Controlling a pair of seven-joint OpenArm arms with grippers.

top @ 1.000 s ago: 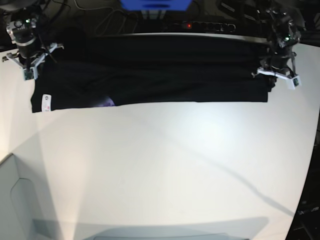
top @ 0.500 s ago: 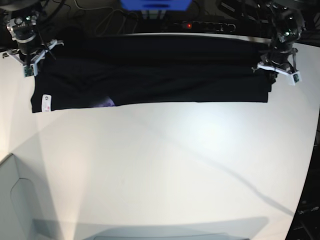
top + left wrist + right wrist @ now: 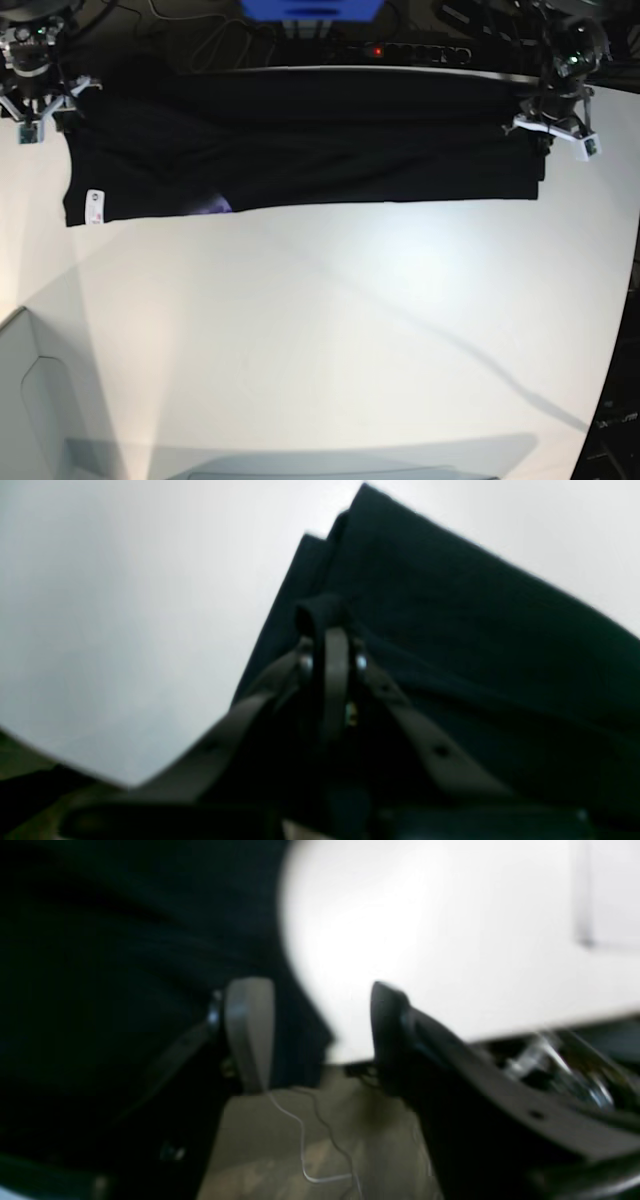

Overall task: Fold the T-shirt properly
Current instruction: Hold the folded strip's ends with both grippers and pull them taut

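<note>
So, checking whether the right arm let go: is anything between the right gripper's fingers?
No cloth. In the right wrist view the right gripper stands open, with table edge and a corner of the T-shirt showing beyond the gap; the T-shirt lies beside it.

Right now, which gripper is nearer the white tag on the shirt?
Right. The right gripper hangs open by the T-shirt's end above the white tag; the left gripper pinches cloth at the opposite end.

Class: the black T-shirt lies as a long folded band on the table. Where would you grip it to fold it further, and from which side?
Grip the T-shirt at its short ends, one end effector each, coming down from above. It lies flat in a long layered band, so the stacked end edges lift together.
</note>
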